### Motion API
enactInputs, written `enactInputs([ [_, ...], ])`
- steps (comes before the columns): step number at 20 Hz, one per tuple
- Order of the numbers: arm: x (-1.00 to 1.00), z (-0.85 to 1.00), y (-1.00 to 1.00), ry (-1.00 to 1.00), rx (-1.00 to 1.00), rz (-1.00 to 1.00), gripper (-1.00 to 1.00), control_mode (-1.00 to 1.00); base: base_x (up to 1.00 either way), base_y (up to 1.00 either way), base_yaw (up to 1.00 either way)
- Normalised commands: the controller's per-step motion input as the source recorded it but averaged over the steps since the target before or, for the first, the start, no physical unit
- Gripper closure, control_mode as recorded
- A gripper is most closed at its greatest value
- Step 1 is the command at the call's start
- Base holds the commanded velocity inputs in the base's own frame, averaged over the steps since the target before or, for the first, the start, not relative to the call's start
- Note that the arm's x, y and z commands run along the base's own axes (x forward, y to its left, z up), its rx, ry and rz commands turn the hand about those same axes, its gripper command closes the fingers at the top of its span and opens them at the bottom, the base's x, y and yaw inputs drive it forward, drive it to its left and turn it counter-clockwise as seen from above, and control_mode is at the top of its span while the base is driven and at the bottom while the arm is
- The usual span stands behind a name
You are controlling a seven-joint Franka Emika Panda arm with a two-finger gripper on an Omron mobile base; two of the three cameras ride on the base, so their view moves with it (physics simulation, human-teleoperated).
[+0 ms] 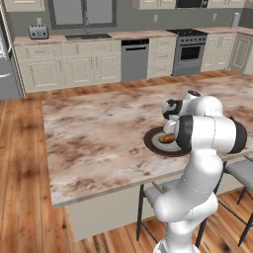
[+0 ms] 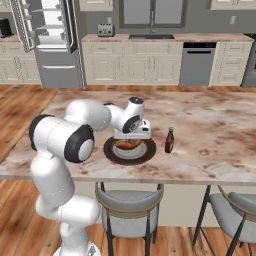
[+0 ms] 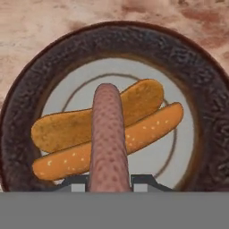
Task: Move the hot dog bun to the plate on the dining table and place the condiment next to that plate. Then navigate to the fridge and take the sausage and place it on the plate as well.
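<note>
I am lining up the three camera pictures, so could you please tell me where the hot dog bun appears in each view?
Left base view: the hot dog bun lies on the plate, right of centre, beside the arm.
Right base view: centre, on the plate, under the gripper.
Hand view: centre, crossing behind the sausage in the gripper.
Shared landmark: the plate's dark brown rim.

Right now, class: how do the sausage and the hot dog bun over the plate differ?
The sausage is thinner, mottled and reddish-brown; the hot dog bun is thicker, tan-orange, speckled and split lengthwise. The sausage is gripped in the pincer and crosses the bun, which lies on the plate. Both are elongated.
</note>
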Motion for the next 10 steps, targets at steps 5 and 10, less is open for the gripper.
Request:
enactInputs([
  [5,0.14,-0.38,0.00,0.01,0.00,0.20,1.00,-1.00,0.00,0.00,0.00],
  [10,-0.23,-0.28,0.08,0.00,-0.01,0.04,-1.00,-1.00,0.00,0.00,0.00],
])
